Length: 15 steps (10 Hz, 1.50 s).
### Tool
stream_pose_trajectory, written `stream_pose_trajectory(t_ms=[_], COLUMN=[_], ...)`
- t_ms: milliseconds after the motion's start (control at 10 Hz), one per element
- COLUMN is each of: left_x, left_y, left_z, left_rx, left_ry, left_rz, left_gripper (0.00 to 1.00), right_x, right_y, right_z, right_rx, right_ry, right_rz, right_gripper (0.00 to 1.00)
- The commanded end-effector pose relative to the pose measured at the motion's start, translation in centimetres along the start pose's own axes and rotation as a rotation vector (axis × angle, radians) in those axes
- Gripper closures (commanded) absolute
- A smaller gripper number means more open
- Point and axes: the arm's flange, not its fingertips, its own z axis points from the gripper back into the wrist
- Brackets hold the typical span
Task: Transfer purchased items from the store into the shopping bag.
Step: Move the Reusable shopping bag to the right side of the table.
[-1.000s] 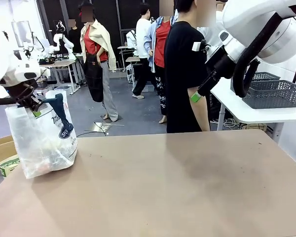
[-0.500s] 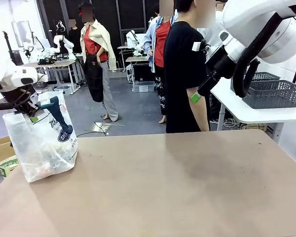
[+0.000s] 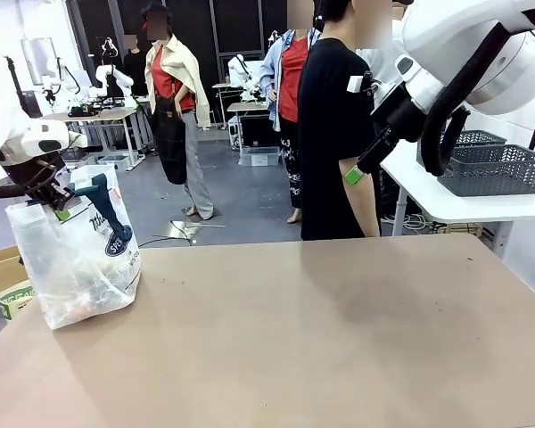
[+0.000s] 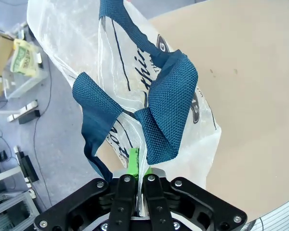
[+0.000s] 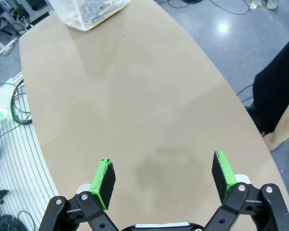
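The tall translucent whitish plastic bag with navy strap handles [image 3: 78,259] is seen standing at the far left of the brown surface [image 3: 321,339]. Its top edge is pinched by the clenched left tool [image 3: 55,207], which is placed directly above it. Small reddish and tan goods [image 3: 82,303] are lying inside, at the bottom. The right tool [image 5: 163,175] is held released, high over the bare surface, well apart from the bag.

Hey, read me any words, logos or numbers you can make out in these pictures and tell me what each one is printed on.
"WITH YOU": navy print on the bag, right wrist view.
Script lettering and a round logo on the bag, front and left wrist views: cut off by folds and the handle; not readable.
Green carton beside the table: print too blurred.
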Motion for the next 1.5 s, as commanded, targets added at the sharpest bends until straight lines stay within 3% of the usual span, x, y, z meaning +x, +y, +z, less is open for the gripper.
stream_pose_trajectory(t_ms=[0,400,500,1400], left_x=[0.0,0.1,0.3,0.5], left_y=[0.0,-0.1,0.1,-0.3], left_z=[0.0,0.6,0.7,1.7], left_rx=[0.000,-0.016,-0.018,-0.018], left_ry=[0.000,0.032,0.032,0.041], left_rz=[0.000,0.027,0.033,0.011], left_gripper=[0.93,0.14,0.00,0.00], right_x=[-0.1,-0.1,-0.1,-0.1], right_y=[0.0,0.0,0.0,0.0], right_z=[0.1,0.1,0.1,0.1], right_rx=[-0.002,-0.002,-0.002,-0.002], right_ry=[0.009,0.009,0.009,0.009], right_rz=[0.004,0.004,0.004,0.004], right_gripper=[0.00,0.00,0.00,0.00])
